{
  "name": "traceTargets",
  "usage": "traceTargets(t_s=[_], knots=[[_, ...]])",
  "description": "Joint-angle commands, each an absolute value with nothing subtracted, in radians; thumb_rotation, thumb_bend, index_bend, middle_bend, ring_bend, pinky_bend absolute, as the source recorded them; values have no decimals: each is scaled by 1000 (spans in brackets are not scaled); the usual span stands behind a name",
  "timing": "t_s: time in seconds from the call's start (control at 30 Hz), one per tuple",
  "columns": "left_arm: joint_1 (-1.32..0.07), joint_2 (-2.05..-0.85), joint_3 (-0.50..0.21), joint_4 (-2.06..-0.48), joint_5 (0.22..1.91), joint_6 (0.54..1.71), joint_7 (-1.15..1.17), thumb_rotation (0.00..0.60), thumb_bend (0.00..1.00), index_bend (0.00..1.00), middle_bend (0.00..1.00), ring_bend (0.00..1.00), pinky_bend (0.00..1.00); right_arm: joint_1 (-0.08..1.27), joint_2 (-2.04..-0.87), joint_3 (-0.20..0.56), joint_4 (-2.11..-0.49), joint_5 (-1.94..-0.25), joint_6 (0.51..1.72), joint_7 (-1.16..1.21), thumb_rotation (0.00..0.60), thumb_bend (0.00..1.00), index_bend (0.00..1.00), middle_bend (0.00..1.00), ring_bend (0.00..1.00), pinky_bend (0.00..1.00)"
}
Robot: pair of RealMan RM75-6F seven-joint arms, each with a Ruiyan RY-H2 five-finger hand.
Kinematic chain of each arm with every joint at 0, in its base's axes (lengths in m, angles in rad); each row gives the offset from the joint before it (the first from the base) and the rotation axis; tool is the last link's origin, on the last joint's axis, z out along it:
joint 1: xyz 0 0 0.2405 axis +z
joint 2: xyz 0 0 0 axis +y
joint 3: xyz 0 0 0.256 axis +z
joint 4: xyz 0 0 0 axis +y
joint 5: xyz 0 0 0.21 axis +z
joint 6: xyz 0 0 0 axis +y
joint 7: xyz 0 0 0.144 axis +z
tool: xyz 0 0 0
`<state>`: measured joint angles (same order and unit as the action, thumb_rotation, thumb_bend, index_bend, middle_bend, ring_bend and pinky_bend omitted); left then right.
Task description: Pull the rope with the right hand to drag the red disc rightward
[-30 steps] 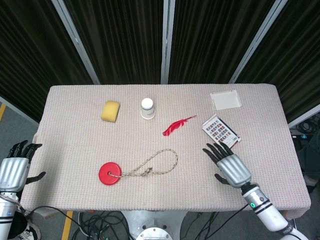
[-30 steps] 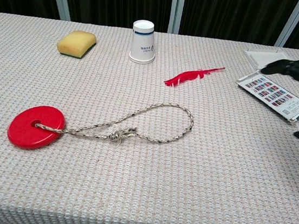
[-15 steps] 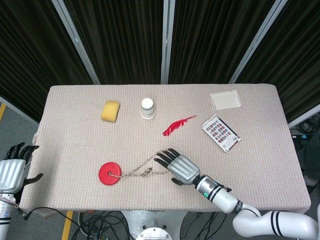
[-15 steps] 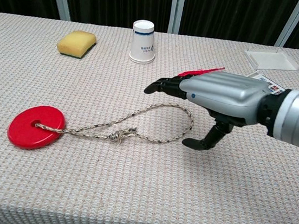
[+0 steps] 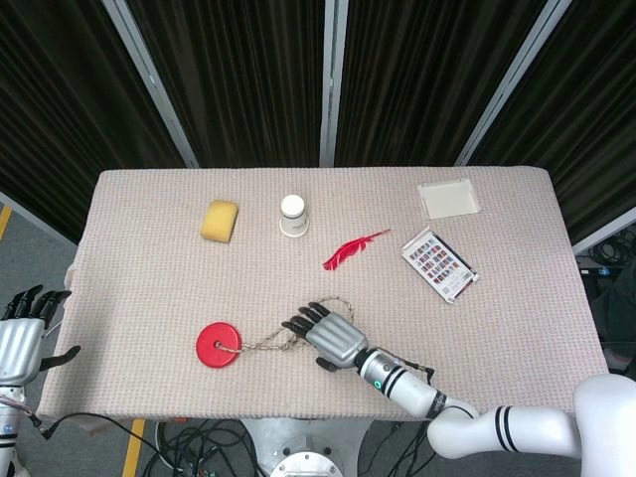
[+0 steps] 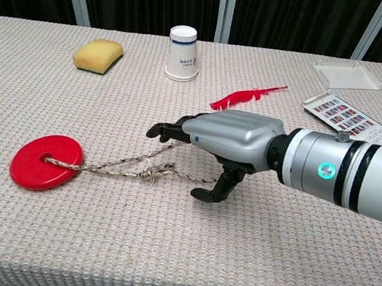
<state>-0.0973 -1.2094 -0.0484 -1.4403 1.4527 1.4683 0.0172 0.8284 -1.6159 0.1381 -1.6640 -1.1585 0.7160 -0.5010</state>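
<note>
The red disc (image 5: 218,346) (image 6: 46,161) lies flat on the front left of the table (image 5: 149,288). A braided rope (image 5: 266,341) (image 6: 124,165) is tied through its hole and runs right, past a knot, into a loop. My right hand (image 5: 328,336) (image 6: 228,139) hovers palm down over that loop with its fingers spread, covering most of it. Its thumb tip reaches down beside the rope's near strand, and nothing is gripped. My left hand (image 5: 20,338) hangs off the table's left edge, fingers apart and empty.
At the back stand a yellow sponge (image 5: 220,220) and a white paper cup (image 5: 293,215). A red feather (image 5: 353,250) lies just behind my right hand. A printed card pack (image 5: 438,263) and a white tray (image 5: 448,198) sit at the right.
My right hand has swept left from the table's right side, past the card pack, to above the rope loop and lower. The disc and rope have not moved.
</note>
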Motion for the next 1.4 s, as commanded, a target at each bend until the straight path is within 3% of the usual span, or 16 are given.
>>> traceTargets(t_s=[0.03, 0.47, 0.93, 1.4], knots=[[-96, -1211, -48, -1437, 1452, 1468, 13, 600, 0, 198, 218, 105, 145, 834, -1633, 126, -1649, -1160, 728, -494, 600, 288, 0, 146, 0, 0], [-89, -1214, -48, -1421, 1447, 1468, 0, 600, 1, 199, 218, 105, 145, 849, -1662, 90, -1629, -1164, 753, -463, 600, 300, 0, 270, 0, 0], [-86, -1223, -50, -1400, 1442, 1461, -21, 600, 1, 198, 218, 105, 145, 855, -1682, 69, -1600, -1203, 778, -429, 600, 344, 0, 507, 23, 0], [-83, -1231, -48, -1386, 1439, 1455, -27, 600, 1, 200, 217, 105, 145, 850, -1671, 63, -1608, -1207, 802, -419, 600, 350, 0, 599, 69, 0]])
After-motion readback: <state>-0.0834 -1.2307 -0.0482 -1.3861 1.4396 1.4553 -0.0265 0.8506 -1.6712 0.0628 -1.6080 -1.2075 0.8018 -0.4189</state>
